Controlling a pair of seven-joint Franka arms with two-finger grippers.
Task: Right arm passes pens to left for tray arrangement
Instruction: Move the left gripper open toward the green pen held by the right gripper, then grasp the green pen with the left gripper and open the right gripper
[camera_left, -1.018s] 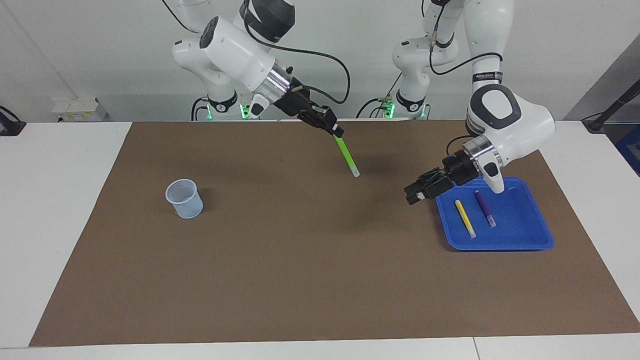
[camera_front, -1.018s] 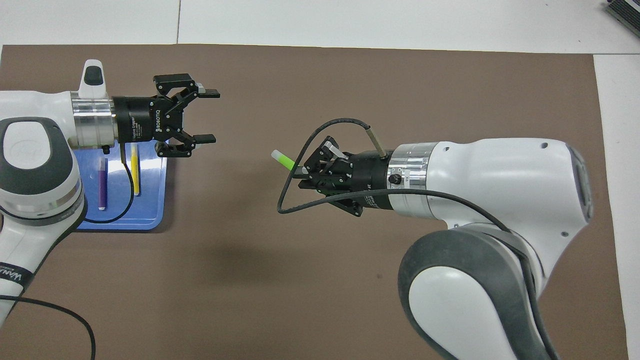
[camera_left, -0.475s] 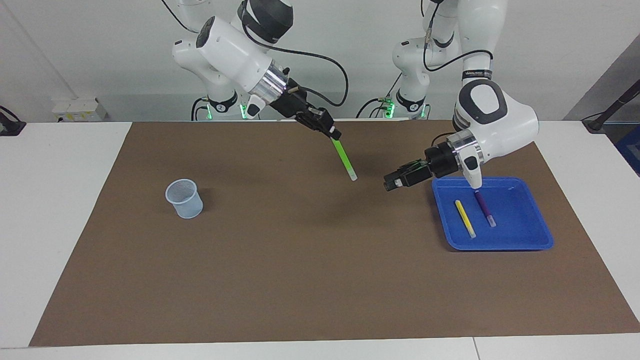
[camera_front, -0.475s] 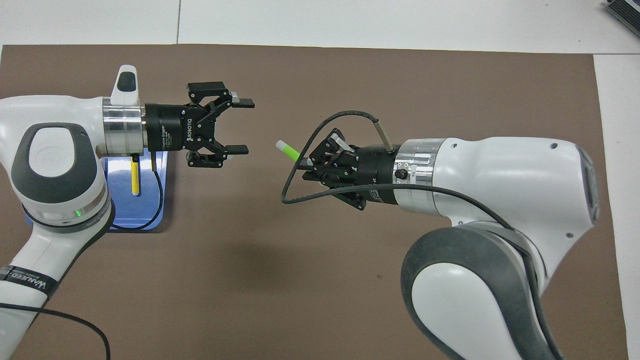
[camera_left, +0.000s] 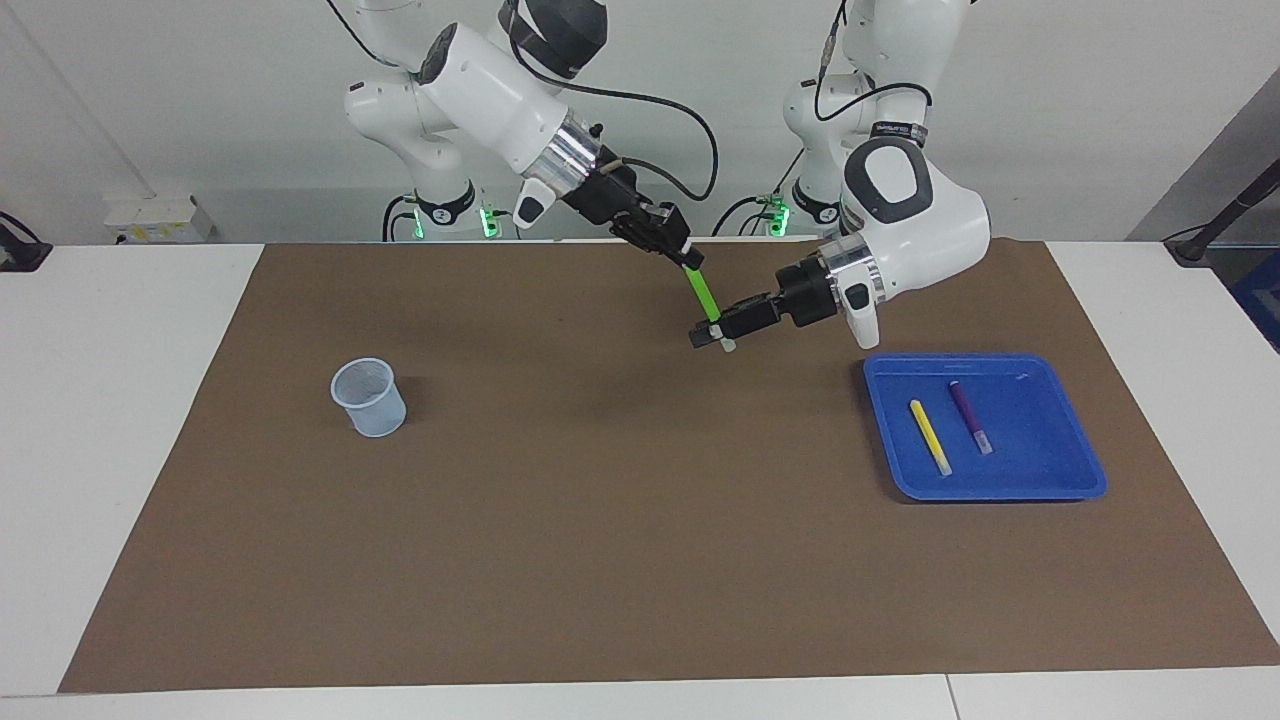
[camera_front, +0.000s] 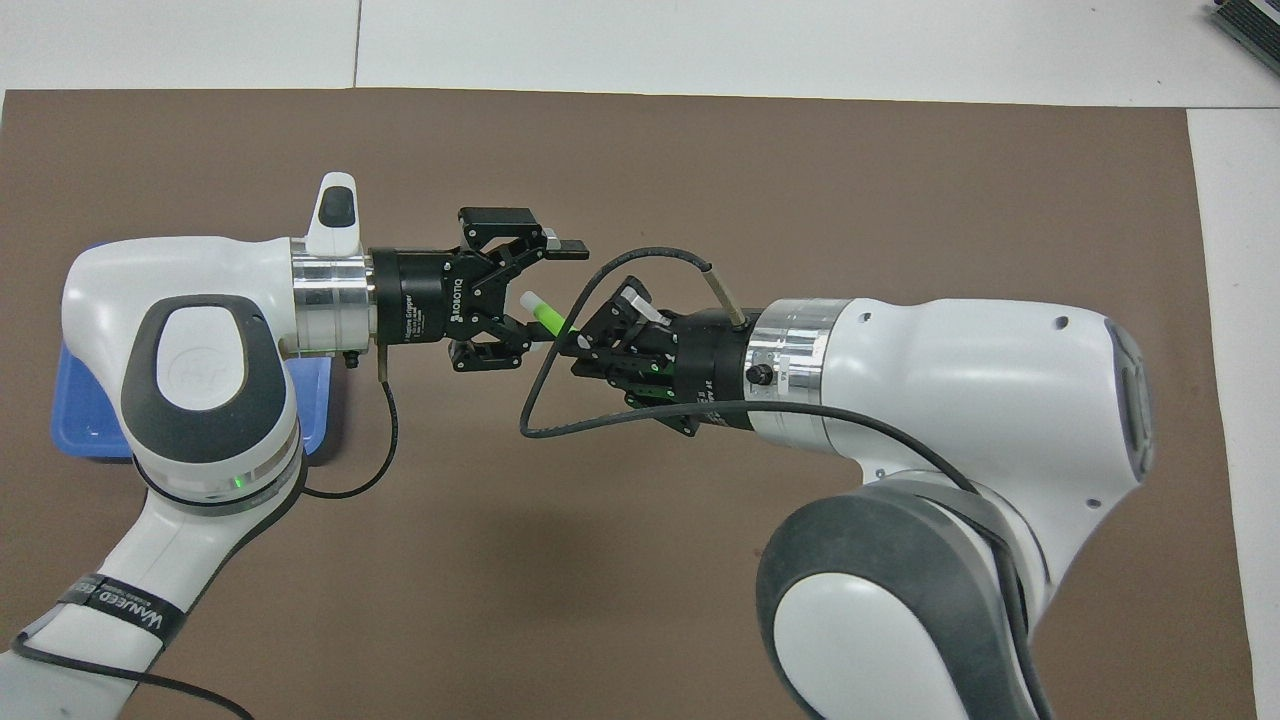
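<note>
My right gripper (camera_left: 688, 262) (camera_front: 590, 340) is shut on the upper end of the green pen (camera_left: 706, 300) (camera_front: 547, 319), which hangs slanted above the middle of the mat, pale tip down. My left gripper (camera_left: 708, 336) (camera_front: 560, 293) is level with the pen's lower end. Its fingers (camera_front: 568, 245) stand apart on either side of the tip, so it is open. The blue tray (camera_left: 1040, 450) (camera_front: 80, 440) lies toward the left arm's end of the table. In it lie the yellow pen (camera_left: 930, 437) and the purple pen (camera_left: 970, 417), side by side. In the overhead view the left arm hides both.
A pale-blue mesh cup (camera_left: 370, 397) stands on the brown mat (camera_left: 600, 550) toward the right arm's end of the table. A black cable (camera_front: 560, 400) loops off the right wrist beside the pen. White table surrounds the mat.
My left gripper has swung from over the tray's edge to the green pen, and its fingers now flank the pen's tip. The right gripper brought the pen slightly toward it.
</note>
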